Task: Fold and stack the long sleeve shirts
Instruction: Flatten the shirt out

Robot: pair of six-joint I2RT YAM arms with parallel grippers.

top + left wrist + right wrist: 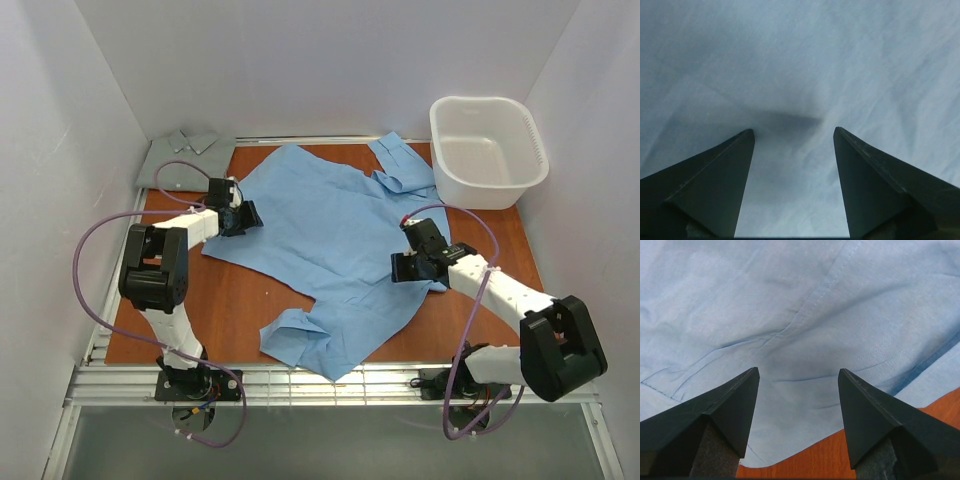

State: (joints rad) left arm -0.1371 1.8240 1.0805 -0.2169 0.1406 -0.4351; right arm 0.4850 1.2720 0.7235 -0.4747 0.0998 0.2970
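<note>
So the blue shirt [330,240] is lying spread open across the middle of the table [240,300]. One sleeve is crumpled up at the near edge and the collar end is pointing toward the white basket [487,150]. The grey-green shirt [180,155] sits in the far left corner already looking folded, so my guess is that's the base of the stack and the blue one goes on top once it's done. Each arm is parked at one side edge of the blue shirt, which makes sense if the plan is to pinch both sides and fold across. The left gripper [793,131] has its fingers spread wide with nothing between them, just cloth underneath. The right gripper [799,371] is the same, wide open and empty, hovering over a hem with bare wood showing right behind it. What's hard to tell: the left wrist view is wall-to-wall fabric, so I can't say which part it's over or whether the tips are touching. The right arm covers part of that side's edge from above. I also can't make out whether the buttons face up or down.
</note>
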